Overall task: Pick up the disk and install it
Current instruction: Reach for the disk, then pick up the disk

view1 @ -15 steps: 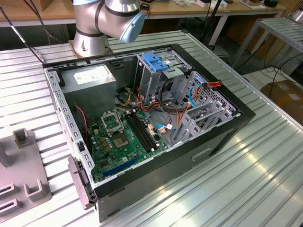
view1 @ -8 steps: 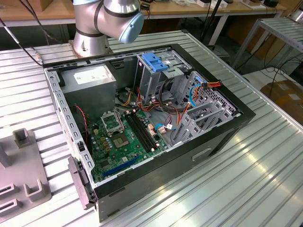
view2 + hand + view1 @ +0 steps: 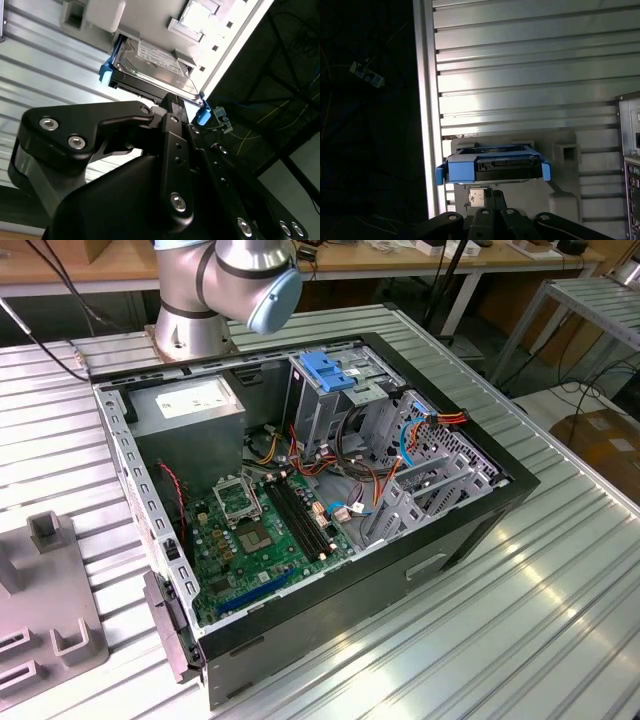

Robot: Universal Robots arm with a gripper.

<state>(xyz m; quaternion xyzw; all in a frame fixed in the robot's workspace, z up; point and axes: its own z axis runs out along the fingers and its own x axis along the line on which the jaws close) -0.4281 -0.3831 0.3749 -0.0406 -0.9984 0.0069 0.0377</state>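
Ribbed metal table (image 3: 560, 620) carrying open computer case (image 3: 450, 540); disk (image 3: 155, 62) slotted in grey holder (image 3: 565, 200) at table edge; gripper (image 3: 170, 100) just beside disk, jaws closed, empty.

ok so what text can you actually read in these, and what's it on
No text can be read.
Label on the disk: print too small to read.
Sticker on the power supply: too small to read.
Motherboard: markings too small to read.
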